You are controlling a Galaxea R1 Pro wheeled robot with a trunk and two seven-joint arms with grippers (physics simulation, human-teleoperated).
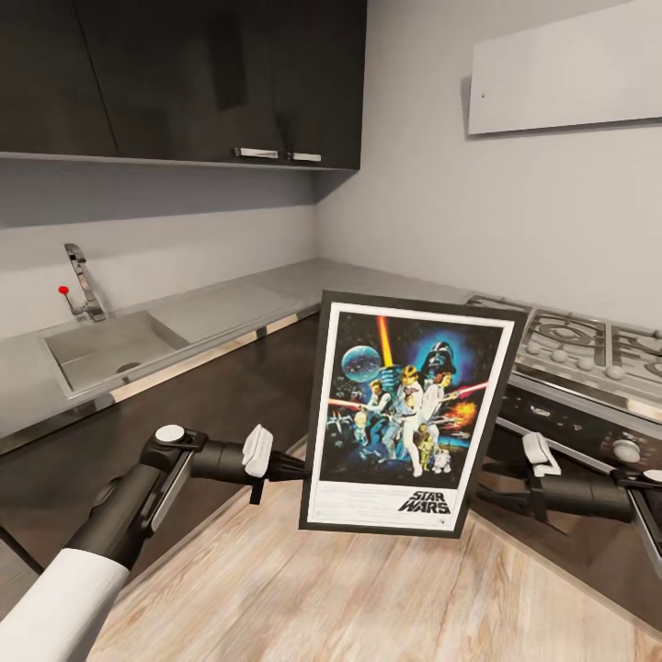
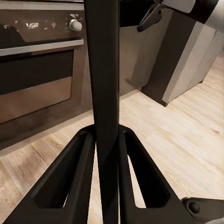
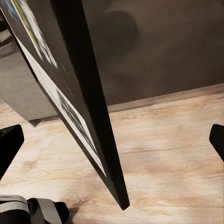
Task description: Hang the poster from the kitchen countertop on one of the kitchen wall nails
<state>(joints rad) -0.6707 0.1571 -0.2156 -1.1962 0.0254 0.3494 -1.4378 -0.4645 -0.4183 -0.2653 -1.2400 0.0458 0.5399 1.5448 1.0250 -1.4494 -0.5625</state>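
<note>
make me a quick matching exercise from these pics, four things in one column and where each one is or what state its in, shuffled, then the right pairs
Things:
1. poster
2. left gripper
3. right gripper
4. tap

Places or states:
A. open, fingers spread beside the frame's lower corner
B. behind the sink on the countertop
C. held upright in the air over the wooden floor
D. shut on the frame's edge

Pairs: 1-C, 2-D, 3-A, 4-B

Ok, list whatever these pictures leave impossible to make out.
- Small print on the black-framed Star Wars poster: too small, head view.
- Poster's artwork: seen edge-on past the right gripper.
- Right gripper: fingertips cut off by picture edges.
- Tiny dark nail on the light-grey wall panel: a mere dot.
</note>
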